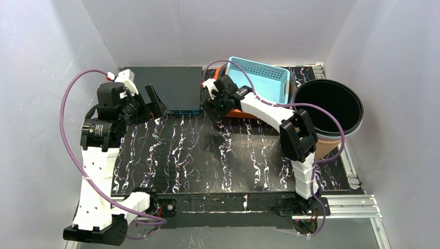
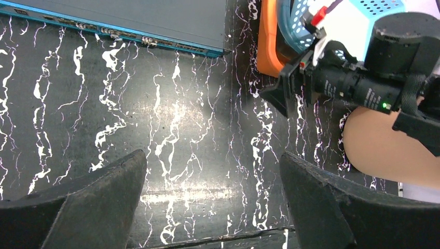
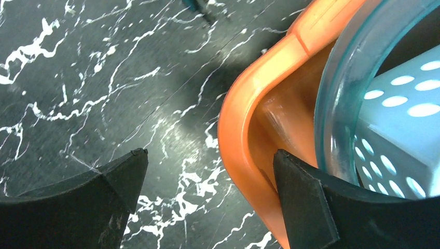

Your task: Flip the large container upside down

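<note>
An orange container stands at the back middle of the table, with a teal translucent bowl and a light blue perforated basket nested in it. A larger tan bucket with a black inside stands upright at the right edge. My right gripper is open and straddles the orange rim: one finger is inside the wall, the other is outside over the table. In the top view it sits at the container's left corner. My left gripper is open and empty above the table.
A flat dark box with a blue edge lies at the back, left of the orange container, and shows in the left wrist view. The tan bucket's side and the right wrist show there too. White walls enclose the table.
</note>
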You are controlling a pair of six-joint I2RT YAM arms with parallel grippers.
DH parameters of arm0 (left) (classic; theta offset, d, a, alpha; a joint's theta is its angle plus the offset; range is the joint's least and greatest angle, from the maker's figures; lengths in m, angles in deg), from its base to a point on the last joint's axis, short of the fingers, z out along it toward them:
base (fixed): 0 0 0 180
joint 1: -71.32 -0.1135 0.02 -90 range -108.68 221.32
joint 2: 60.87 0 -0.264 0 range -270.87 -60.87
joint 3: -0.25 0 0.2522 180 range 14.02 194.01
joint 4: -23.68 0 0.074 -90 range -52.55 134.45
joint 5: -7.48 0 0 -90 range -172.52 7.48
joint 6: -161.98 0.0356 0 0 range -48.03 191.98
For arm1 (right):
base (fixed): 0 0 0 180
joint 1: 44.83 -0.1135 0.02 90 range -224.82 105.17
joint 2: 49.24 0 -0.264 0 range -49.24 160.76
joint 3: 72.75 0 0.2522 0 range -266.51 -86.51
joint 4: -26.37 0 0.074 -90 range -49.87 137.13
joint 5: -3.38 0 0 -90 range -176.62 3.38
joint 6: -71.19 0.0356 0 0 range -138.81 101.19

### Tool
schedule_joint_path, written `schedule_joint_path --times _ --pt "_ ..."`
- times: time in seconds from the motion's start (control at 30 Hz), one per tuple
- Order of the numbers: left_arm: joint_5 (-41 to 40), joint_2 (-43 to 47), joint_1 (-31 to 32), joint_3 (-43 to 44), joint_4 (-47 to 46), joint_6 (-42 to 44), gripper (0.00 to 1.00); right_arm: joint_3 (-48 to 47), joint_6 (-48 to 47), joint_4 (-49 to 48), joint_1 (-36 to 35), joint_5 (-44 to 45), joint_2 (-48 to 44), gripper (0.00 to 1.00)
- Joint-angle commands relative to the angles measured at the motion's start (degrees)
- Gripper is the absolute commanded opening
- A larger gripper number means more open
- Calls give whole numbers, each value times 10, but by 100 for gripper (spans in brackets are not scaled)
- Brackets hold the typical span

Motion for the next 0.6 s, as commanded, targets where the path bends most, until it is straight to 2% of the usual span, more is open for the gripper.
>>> schedule_joint_path --times 0.0,0.07,0.13,0.23,0.4,0.57 --pt "12 6 -2 5 11 -4 98 -55 25 55 41 29 66 99" --pt "11 6 -2 4 11 -4 98 -103 14 58 41 33 79 99" --pt "12 6 -2 5 11 -5 98 -162 2 92 41 -3 95 99" --pt "9 10 -2 2 11 -6 98 -196 12 113 41 -38 92 99" --pt "5 16 -2 -7 10 -5 98 -130 28 72 41 -115 20 99" --pt "8 12 -1 -6 9 -7 98 -57 48 21 41 -136 -46 99"
